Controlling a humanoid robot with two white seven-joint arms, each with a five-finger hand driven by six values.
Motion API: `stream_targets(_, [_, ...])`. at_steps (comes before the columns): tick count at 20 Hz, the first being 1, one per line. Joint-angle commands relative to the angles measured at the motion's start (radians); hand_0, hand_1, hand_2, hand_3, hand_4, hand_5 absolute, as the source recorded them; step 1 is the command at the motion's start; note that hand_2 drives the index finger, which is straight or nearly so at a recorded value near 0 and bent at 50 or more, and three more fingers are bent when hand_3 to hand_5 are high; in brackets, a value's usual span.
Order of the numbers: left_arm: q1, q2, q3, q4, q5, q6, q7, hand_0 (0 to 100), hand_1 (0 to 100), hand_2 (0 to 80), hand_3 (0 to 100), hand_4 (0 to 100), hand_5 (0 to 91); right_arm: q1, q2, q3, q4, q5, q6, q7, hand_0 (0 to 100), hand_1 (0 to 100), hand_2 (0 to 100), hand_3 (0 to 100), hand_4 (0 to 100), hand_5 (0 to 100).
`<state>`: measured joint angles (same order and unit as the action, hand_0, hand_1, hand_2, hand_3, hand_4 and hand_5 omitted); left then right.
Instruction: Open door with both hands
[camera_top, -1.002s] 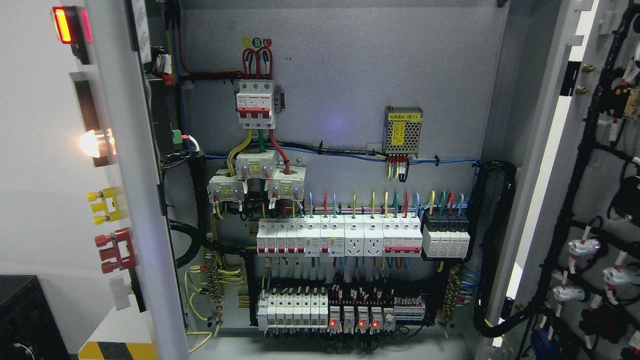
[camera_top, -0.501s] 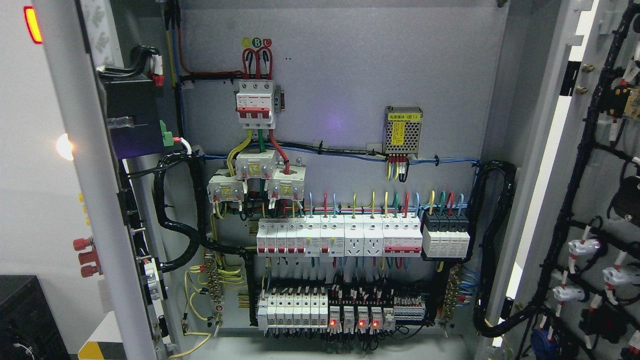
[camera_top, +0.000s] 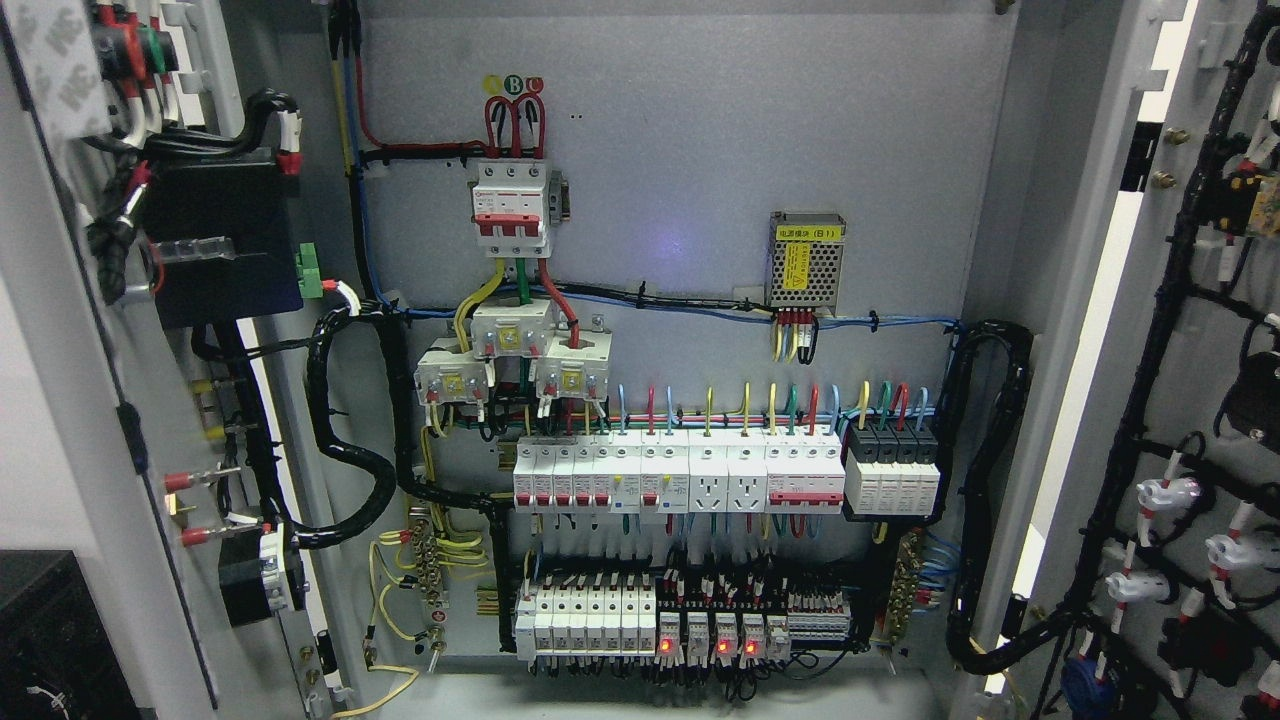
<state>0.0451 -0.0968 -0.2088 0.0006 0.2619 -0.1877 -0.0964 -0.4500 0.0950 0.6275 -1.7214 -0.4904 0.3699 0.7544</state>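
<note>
- Neither robot hand shows in our head view, so we cannot tell whether either is released, clenched or grasping anything.
- We see the cabinet (camera_top: 690, 150) standing open, with a grey back panel carrying the gear.
- We find the left door (camera_top: 60, 400) swung out at the picture's left, its inner face turned towards us; on it sit a black box (camera_top: 222, 240), a green plug (camera_top: 309, 272) and bundled black cables (camera_top: 345, 460) looping into the cabinet.
- We find the right door (camera_top: 1200, 300) swung out at the picture's right, its inner face lined with black wiring and white connectors (camera_top: 1165, 495).
- Inside, high on the panel, we see a white and red breaker (camera_top: 512, 208) fed by red looped wires.
- Below it we see three white blocks (camera_top: 512, 360) with yellow, green and red leads.
- To the right hangs a mesh power unit (camera_top: 805, 258) with a yellow label.
- Across the middle runs a breaker row (camera_top: 680, 475), white, ending in a black block (camera_top: 892, 470) at the right.
- Along the bottom runs a second row (camera_top: 585, 615) of white breakers, beside relays (camera_top: 705, 635) showing red lights.
- At lower left of the cabinet we see yellow wires (camera_top: 395, 600) near a terminal strip.
</note>
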Motion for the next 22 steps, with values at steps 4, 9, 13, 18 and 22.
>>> stream_targets(4, [-0.014, 0.005, -0.004, -0.059, -0.001, 0.001, 0.0, 0, 0, 0.0, 0, 0, 0.0, -0.027, 0.037, 0.02, 0.008, 0.029, 0.003, 0.002, 0, 0, 0, 0, 0, 0])
stream_targets(9, [-0.011, 0.002, -0.014, -0.112, -0.003, -0.001, 0.0, 0, 0, 0.0, 0, 0, 0.0, 0.014, -0.029, -0.093, 0.006, 0.027, -0.002, 0.0, 0, 0, 0, 0, 0, 0])
stream_targets(13, [0.039, 0.026, -0.148, -0.339, -0.004, -0.002, 0.0, 0, 0, 0.0, 0, 0, 0.0, 0.083, -0.142, -0.224, 0.003, 0.026, -0.028, 0.002, 0, 0, 0, 0, 0, 0])
stream_targets(18, [0.119, 0.253, -0.36, -1.035, -0.001, -0.009, 0.001, 0, 0, 0.0, 0, 0, 0.0, 0.212, -0.212, -0.402, -0.058, 0.027, -0.129, -0.001, 0, 0, 0, 0, 0, 0])
stream_targets(22, [0.098, 0.34, -0.359, -1.378, -0.004, -0.128, 0.0, 0, 0, 0.0, 0, 0, 0.0, 0.374, -0.225, -0.491, -0.153, 0.027, -0.273, -0.061, 0, 0, 0, 0, 0, 0])
